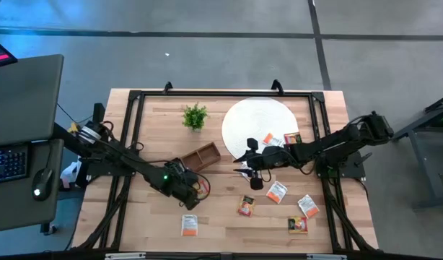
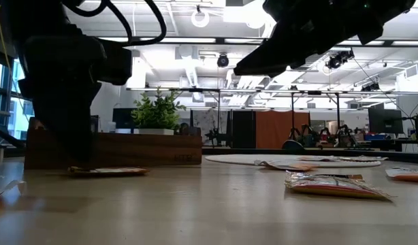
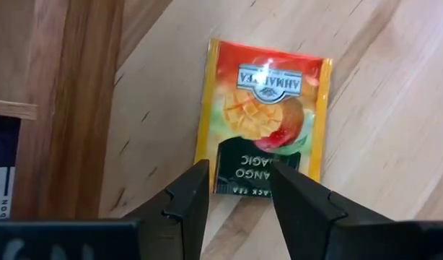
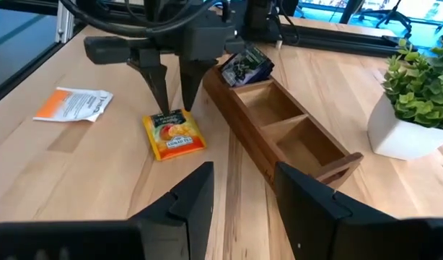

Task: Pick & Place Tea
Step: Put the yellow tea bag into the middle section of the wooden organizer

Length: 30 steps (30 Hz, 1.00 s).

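An orange mango tea sachet (image 3: 261,119) lies flat on the wooden table beside the brown divided tray (image 4: 286,119). My left gripper (image 3: 239,189) points down over the sachet's dark end, open, one finger over each side of that end. The right wrist view shows it there too, with the sachet (image 4: 174,136) beneath it. My right gripper (image 4: 243,195) hovers open above the table's middle (image 1: 247,165), facing the tray. One tray compartment holds a dark sachet (image 4: 244,66). More orange-and-white sachets (image 1: 277,191) lie flat on the table's near right part, and two lie on the white disc (image 1: 257,119). My left gripper stands over the mango sachet's dark end (image 3: 239,170) from above, fingers pointing down and apart. I cannot tell whether its fingertips (image 4: 166,108) touch the sachet, which lies flat on the table.
A small green plant (image 1: 195,115) in a white pot stands at the far side, left of the disc. A lone sachet (image 1: 189,225) lies near the front edge. A black frame (image 1: 135,130) runs along the table's edges. A desk with keyboard and mouse (image 1: 39,180) stands left.
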Motion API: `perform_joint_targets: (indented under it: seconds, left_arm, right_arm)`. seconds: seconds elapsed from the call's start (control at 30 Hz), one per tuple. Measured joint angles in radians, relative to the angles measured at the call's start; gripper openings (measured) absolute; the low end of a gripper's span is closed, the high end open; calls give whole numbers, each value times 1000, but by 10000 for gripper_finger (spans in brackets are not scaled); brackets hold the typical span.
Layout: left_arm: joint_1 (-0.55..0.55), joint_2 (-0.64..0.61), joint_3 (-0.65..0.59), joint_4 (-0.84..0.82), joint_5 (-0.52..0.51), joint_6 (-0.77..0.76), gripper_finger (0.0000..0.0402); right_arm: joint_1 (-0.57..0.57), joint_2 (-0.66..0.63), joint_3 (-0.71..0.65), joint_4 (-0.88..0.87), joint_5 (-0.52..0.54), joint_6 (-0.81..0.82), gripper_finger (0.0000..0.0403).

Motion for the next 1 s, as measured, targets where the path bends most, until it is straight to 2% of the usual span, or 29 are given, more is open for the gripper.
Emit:
perform_joint_targets:
  seconds: [0.13,0.27,0.37,0.47,0.67,0.9,1.0]
  left_arm:
    - [0,6,16,-128,-12,-4,144]
    - [0,8,91,-335,-54,-1,144]
    - [0,7,144,-377,-63,4,144]
    - [0,7,185,-369,-43,7,144]
    - [-3,8,200,-342,105,-103,144]
    - [-6,78,136,-213,95,-203,144]
    - [-3,98,134,-224,77,-200,144]
  right_arm:
    - [0,0,0,0,3,0,142]
    - [0,0,0,8,3,0,142]
    - [0,0,0,8,3,0,142]
    - [0,0,0,10,3,0,142]
    - [0,0,0,11,3,1,142]
    - [0,0,0,14,0,2,142]
    - [0,0,0,15,-3,3,142]
